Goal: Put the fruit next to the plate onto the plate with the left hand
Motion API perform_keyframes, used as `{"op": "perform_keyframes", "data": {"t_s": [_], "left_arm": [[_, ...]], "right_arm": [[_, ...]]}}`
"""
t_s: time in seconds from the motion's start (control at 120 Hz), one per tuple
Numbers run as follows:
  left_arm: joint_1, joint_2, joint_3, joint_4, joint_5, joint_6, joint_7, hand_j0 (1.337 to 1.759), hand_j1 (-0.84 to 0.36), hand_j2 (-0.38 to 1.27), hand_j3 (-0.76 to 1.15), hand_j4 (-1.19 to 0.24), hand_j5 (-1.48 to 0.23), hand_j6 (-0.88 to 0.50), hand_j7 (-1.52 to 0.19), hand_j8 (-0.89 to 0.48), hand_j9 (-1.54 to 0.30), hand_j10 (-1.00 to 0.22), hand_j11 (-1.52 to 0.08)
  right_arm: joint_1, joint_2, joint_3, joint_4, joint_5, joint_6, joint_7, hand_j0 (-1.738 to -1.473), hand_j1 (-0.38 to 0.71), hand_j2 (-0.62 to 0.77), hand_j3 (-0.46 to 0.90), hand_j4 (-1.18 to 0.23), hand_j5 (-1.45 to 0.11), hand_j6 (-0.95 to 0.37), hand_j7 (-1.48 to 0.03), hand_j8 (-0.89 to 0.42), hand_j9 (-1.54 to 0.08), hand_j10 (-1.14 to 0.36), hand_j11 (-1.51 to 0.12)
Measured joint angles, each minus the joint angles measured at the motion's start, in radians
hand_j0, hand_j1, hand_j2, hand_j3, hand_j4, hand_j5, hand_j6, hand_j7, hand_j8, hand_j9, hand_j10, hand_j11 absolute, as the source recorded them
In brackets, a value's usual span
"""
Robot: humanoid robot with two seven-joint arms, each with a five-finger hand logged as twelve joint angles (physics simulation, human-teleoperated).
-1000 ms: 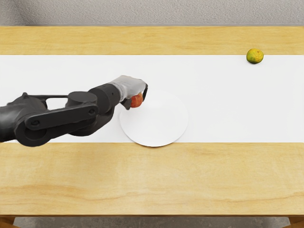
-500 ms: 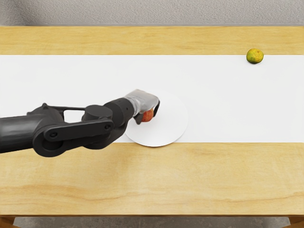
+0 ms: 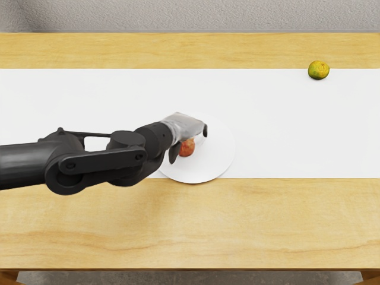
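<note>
Reaching in from left of the plate (image 3: 215, 155), with the dark left arm (image 3: 77, 163) stretched low over the table (image 3: 190, 225). Ends in the grey left hand (image 3: 185, 126), poised above the plate's left part. Shows fingers (image 3: 204, 130) spread and slack, gripping nothing, and the thumb (image 3: 173, 153) hanging at the plate's left rim. Finds 1 red-orange fruit (image 3: 187, 148) lying on the plate's left half, just below the palm and just right of the thumb; cannot tell whether thumb and fruit touch. Rests the white plate on a white runner (image 3: 285, 119). Shows 1 green-yellow citrus (image 3: 318, 70) well to the plate's right and farther back, at the runner's far edge.
</note>
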Motion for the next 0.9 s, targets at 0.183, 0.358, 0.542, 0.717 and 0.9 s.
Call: {"op": "perform_keyframes", "data": {"t_s": [0.183,0.358,0.542,0.717,0.9], "left_arm": [[-0.022,0.007,-0.012,-0.023,-0.004,-0.003,0.000,1.657,0.02,0.06,0.00,-0.28,-0.37,-0.26,-0.37,-0.27,-0.37,-0.30,-0.37],[-0.098,0.081,-0.038,-0.085,-0.127,-0.012,0.000,1.658,0.03,0.06,0.00,-0.27,-0.35,-0.26,-0.35,-0.26,-0.35,-0.28,-0.35],[-0.108,0.310,-0.163,-0.128,-0.505,-0.143,0.000,1.658,0.04,0.05,0.00,-0.26,-0.34,-0.26,-0.34,-0.26,-0.34,-0.26,-0.34],[-0.052,0.640,-0.253,-0.123,-1.054,-0.420,0.000,1.658,0.05,0.05,0.00,-0.26,-0.33,-0.25,-0.33,-0.25,-0.33,-0.26,-0.33],[0.092,0.781,-0.329,-0.085,-1.378,-0.493,0.000,1.658,0.05,0.05,0.00,-0.25,-0.33,-0.25,-0.33,-0.25,-0.33,-0.25,-0.33]], "right_arm": [[0.000,0.000,0.000,0.000,0.000,0.000,0.000,-1.658,-0.31,-0.01,0.00,-0.04,-0.05,-0.04,-0.05,-0.04,-0.05,-0.04,-0.05],[0.000,0.000,0.000,0.000,0.000,0.000,0.000,-1.658,-0.31,-0.01,0.00,-0.04,-0.05,-0.04,-0.05,-0.04,-0.05,-0.04,-0.05],[0.000,0.000,0.000,0.000,0.000,0.000,0.000,-1.658,-0.31,-0.01,0.00,-0.04,-0.05,-0.04,-0.05,-0.04,-0.05,-0.04,-0.05],[0.000,0.000,0.000,0.000,0.000,0.000,0.000,-1.658,-0.31,-0.01,0.00,-0.04,-0.05,-0.04,-0.05,-0.04,-0.05,-0.04,-0.05],[0.000,0.000,0.000,0.000,0.000,0.000,0.000,-1.658,-0.31,-0.01,0.00,-0.04,-0.05,-0.04,-0.05,-0.04,-0.05,-0.04,-0.05]]}}
